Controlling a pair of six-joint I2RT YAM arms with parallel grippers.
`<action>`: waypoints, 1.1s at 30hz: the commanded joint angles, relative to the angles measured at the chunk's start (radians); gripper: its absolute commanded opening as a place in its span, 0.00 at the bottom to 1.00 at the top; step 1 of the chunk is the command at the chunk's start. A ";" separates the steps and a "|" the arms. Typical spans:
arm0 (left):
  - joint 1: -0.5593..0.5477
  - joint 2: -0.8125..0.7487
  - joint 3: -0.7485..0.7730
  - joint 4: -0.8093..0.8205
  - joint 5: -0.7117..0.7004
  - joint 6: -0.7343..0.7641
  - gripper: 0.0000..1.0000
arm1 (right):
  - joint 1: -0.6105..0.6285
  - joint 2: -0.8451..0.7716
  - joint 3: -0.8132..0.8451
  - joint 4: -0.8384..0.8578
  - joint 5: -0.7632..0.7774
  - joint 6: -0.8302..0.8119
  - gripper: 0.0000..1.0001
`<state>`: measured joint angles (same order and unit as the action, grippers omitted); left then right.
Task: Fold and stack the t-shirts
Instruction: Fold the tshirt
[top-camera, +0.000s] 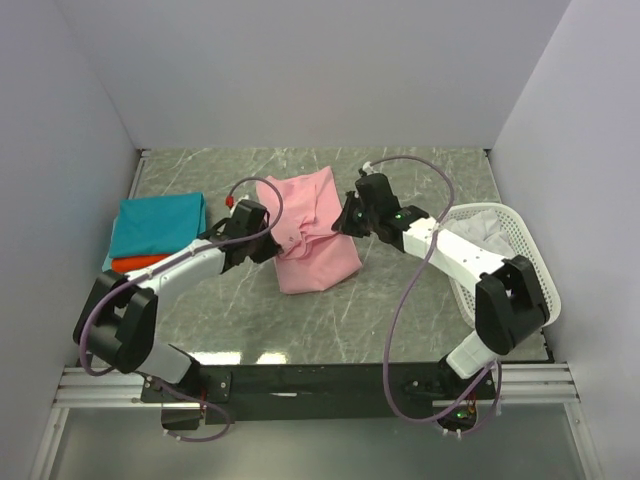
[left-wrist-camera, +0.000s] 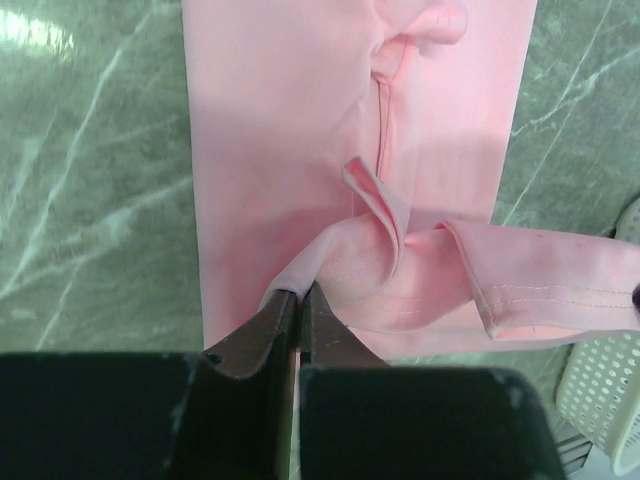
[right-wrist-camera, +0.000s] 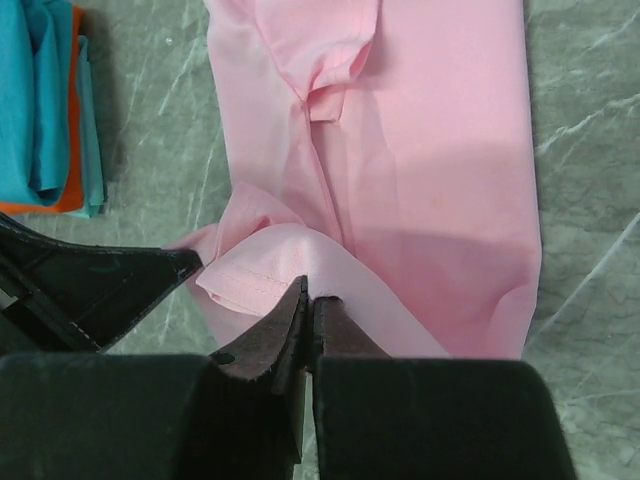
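Pink t-shirt (top-camera: 312, 240) being gripped, central on the worktop (top-camera: 400, 310)
Its folded edge is being pinched by the left pincer (left-wrist-camera: 298, 297) and the right pincer (right-wrist-camera: 308, 292), both closed on cloth.

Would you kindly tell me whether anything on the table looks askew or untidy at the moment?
Only the pink shirt: its stitched hem is bunched and curled where the left gripper and right gripper pinch it, and it lies skewed. The teal shirt sits neatly on the orange shirt.
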<state>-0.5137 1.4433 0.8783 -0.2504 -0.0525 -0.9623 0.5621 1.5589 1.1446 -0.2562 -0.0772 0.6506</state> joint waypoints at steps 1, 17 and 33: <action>0.024 0.032 0.054 0.051 0.037 0.057 0.01 | -0.016 0.018 0.056 0.005 -0.010 -0.025 0.00; 0.104 0.241 0.162 0.077 0.100 0.142 0.09 | -0.082 0.240 0.204 -0.011 -0.058 -0.057 0.00; 0.139 0.270 0.228 0.056 0.114 0.175 0.86 | -0.128 0.383 0.359 -0.094 -0.134 -0.123 0.52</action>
<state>-0.3763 1.7748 1.0813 -0.2024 0.0559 -0.8036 0.4381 1.9755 1.4460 -0.3214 -0.1864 0.5709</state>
